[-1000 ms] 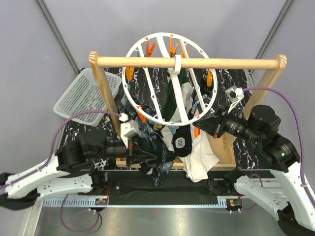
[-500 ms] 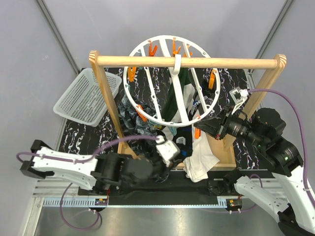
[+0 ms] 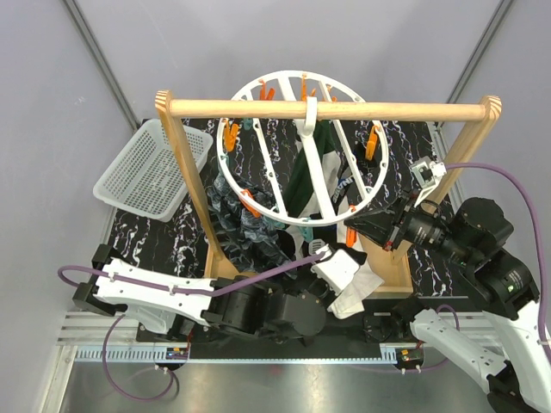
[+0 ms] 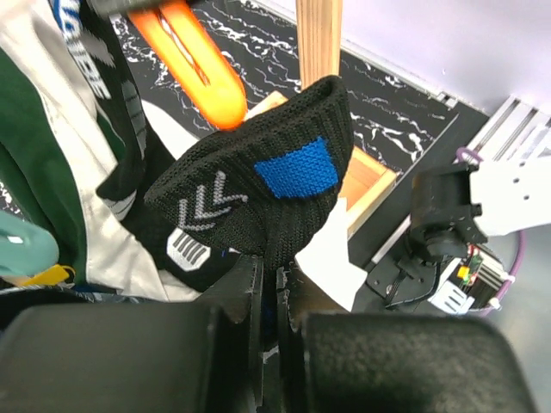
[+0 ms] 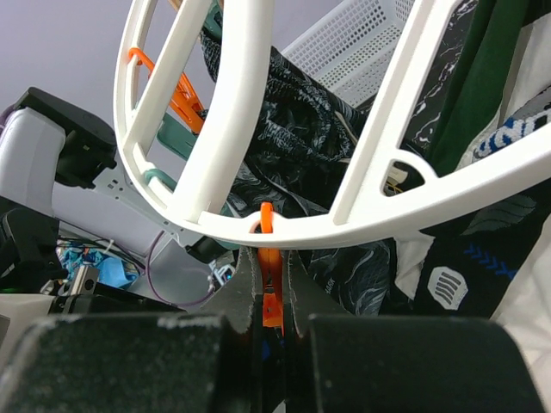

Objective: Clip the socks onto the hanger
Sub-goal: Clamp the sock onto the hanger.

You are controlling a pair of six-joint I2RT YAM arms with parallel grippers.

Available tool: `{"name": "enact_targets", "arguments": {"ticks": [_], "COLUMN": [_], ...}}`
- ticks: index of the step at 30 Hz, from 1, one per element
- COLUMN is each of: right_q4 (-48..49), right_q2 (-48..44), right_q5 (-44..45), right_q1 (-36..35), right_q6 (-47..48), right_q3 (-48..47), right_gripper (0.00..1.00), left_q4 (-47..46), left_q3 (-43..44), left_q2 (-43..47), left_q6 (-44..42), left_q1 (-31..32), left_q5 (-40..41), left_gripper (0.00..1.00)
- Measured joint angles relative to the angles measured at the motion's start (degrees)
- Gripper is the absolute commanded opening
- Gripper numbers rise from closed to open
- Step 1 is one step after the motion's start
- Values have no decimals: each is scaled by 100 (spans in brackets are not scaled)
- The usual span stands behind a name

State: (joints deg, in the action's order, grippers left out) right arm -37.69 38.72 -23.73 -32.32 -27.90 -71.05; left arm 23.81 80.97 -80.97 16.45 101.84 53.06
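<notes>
The hanger (image 3: pixel 258 200) is a white spoked ring hooked over a wooden rail, with orange pegs around its rim. My left gripper (image 4: pixel 269 264) is shut on a black sock (image 4: pixel 258 185) with a blue patch and grey chevrons, held up just below an orange peg (image 4: pixel 194 64). In the top view the left wrist (image 3: pixel 337 268) sits under the ring's near edge. My right gripper (image 5: pixel 267 251) is shut on an orange peg (image 5: pixel 269 297) hanging from the ring's rim (image 5: pixel 344 225); from above it (image 3: pixel 355 228) is at the ring's near right. A large mottled dark grey garment hangs from the ring's left side.
The wooden rail (image 3: pixel 387 110) crosses above on two posts, the right one (image 4: pixel 318 39) close behind the held sock. A white mesh basket (image 3: pixel 146 168) lies at the left. A white cloth (image 3: pixel 355 294) and a dark green garment (image 3: pixel 308 172) hang under the ring.
My left arm has moved a little right to under the ring's near right edge, carrying the black sock. The right gripper has drawn slightly right, still holding its peg.
</notes>
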Motion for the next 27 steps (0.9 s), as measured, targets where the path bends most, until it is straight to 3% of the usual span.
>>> {"name": "enact_targets", "arguments": {"ticks": [27], "right_q4": [254], "right_q2": [-50], "right_q5": [-227], "right_q1": [0], "right_q6": [-44], "right_q3": [177], "right_gripper": [0], "left_q4": [-101], "left_q3": [195], "left_q2": [-83], "left_q6": [-306], "left_q1": [-304], "left_q5": [153], "left_gripper": [0]}}
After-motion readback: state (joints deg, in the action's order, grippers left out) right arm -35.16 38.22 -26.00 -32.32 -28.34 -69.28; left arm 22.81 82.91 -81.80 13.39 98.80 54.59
